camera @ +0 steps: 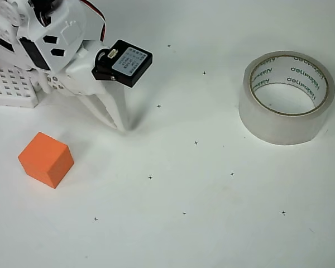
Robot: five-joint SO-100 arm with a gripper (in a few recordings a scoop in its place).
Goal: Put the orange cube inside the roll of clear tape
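Orange cube (46, 159): matte, resting flat, lower left of the pincer (118, 123), apart. Roll of clear tape (286, 96): lying flat, core up, well right of it.

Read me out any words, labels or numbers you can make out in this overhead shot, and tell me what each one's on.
"deli", green lettering repeated around the cardboard core of the roll of clear tape; the letters that follow it are too blurred to read.
Label on the black servo above the claw: printed lines too small to read.
Orange cube: no text.
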